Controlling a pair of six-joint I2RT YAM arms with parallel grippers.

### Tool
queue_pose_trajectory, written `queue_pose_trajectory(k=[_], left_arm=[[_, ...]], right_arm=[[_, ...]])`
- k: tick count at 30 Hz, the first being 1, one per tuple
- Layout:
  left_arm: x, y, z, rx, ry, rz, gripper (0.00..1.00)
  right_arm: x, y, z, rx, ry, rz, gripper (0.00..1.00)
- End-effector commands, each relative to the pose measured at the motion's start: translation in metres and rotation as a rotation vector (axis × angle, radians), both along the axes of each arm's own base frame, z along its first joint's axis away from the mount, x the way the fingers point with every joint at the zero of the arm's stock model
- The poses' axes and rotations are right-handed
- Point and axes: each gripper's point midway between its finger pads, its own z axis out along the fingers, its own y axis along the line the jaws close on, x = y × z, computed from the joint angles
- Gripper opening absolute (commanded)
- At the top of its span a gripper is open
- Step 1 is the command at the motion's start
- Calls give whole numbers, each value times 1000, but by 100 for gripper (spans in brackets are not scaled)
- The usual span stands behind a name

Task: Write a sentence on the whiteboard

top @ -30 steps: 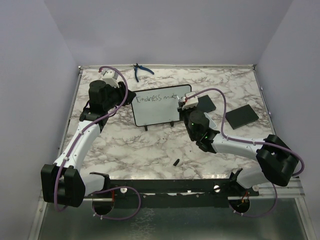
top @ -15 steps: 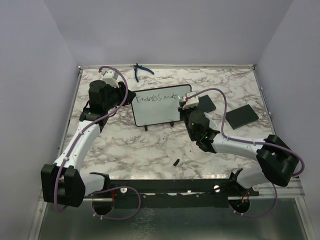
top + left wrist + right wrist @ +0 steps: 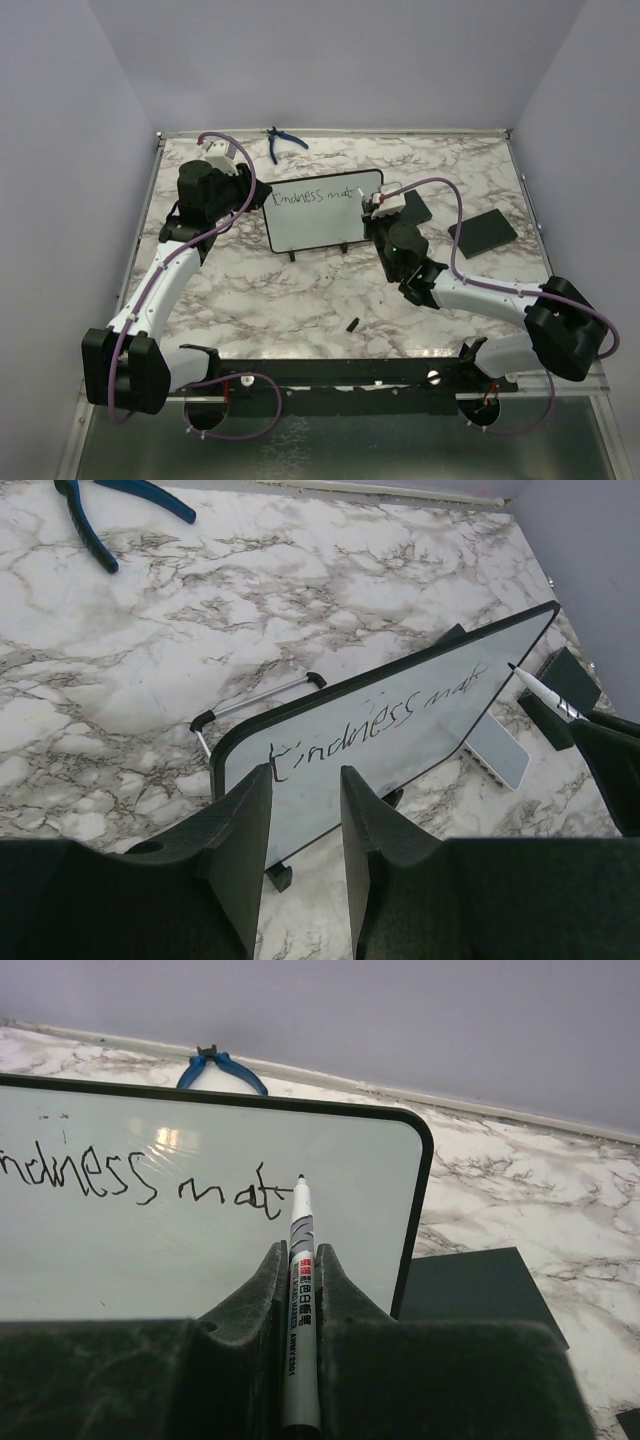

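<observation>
The whiteboard [image 3: 320, 225] stands tilted on small black feet at mid-table. Its sentence [image 3: 315, 195] reads "Kindness mat" in black, clear in the right wrist view [image 3: 150, 1180] and the left wrist view [image 3: 380, 725]. My right gripper [image 3: 300, 1250] is shut on a white marker [image 3: 300, 1260], whose tip sits at the board just right of the last letter. In the top view that right gripper [image 3: 375, 208] is at the board's right end. My left gripper [image 3: 300, 775] is open at the board's upper left corner, gripping nothing I can see.
Blue pliers [image 3: 282, 142] lie at the far edge. Two flat black pads [image 3: 484, 230] [image 3: 412, 208] lie right of the board. A pale grey block [image 3: 497, 750] sits behind the board's right end. A small black cap [image 3: 353, 323] lies on the marble near the front.
My right wrist has shifted slightly away and to the right along the board with the marker, and its elbow has swung right. The left arm and the board have not moved.
</observation>
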Motion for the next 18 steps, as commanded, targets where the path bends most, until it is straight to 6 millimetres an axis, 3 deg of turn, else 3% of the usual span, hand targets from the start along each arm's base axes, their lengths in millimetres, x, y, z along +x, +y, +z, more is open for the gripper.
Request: queue_pose_trajectory(k=[1,18], left_arm=[[-5,-2,6,0,-23,-18,35],[-5,-3,6,1,-25,-19,35]], right_arm=[[2,6,3,6,-13,27,0],[8,13,7,2,-27,30,0]])
